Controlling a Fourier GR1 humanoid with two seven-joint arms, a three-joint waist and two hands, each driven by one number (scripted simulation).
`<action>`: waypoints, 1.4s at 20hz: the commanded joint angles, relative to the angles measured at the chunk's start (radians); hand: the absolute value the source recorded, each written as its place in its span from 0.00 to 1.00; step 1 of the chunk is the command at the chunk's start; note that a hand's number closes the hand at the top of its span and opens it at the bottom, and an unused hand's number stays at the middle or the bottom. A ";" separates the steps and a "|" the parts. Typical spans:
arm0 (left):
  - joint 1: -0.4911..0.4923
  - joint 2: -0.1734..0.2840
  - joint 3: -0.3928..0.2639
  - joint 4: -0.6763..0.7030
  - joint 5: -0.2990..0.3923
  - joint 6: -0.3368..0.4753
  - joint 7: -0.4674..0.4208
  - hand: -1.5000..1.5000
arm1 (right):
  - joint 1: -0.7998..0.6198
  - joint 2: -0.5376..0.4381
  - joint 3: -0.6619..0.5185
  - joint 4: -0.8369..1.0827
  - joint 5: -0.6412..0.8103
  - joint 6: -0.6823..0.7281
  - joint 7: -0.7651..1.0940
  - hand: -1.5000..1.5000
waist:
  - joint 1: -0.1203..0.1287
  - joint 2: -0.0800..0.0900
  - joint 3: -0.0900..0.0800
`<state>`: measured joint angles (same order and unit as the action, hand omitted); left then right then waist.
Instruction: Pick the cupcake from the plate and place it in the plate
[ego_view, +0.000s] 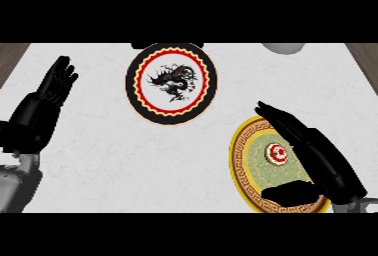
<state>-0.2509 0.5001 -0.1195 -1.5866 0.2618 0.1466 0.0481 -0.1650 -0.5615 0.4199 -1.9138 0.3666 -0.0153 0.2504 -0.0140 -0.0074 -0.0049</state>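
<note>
1. My right hand (314, 150) hovers over the gold plate (247, 172), fingers straight and spread away from the thumb, holding nothing.
2. The cupcake (277, 153) sits on this gold plate, just beside my fingers, between them and the thumb; I cannot tell if they touch it.
3. To do this step well, I think I should lower the hand so the cupcake stays in the middle of the gap, then curl fingers and thumb around its sides, not press on the top.
4. After, the lift should go straight up before moving to the black plate (171, 82), which is well apart, further on the desk (96, 160).
5. My left hand (52, 87) rests open at the left edge.
6. Count: one cupcake, two plates, two hands.
</note>
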 joint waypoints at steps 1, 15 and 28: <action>0.009 0.014 0.017 0.008 0.001 -0.012 -0.001 0.50 | -0.047 -0.137 -0.012 -0.087 -0.003 0.197 0.250 0.00 | 0.002 -0.001 -0.001; -0.021 -0.049 0.038 -0.021 -0.046 -0.043 0.055 0.50 | -0.230 0.002 0.033 -0.036 -0.058 0.575 0.662 0.00 | 0.018 0.007 0.005; 0.048 -0.120 0.074 0.007 -0.093 -0.099 -0.023 0.50 | -0.163 0.094 0.050 0.115 0.154 0.600 0.634 0.00 | 0.016 0.007 0.005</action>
<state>-0.2589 0.4213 -0.0448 -1.6017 0.1868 0.0648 0.0864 -0.3267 -0.5305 0.4643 -1.8136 0.4807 0.5560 0.8308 0.0019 0.0000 0.0001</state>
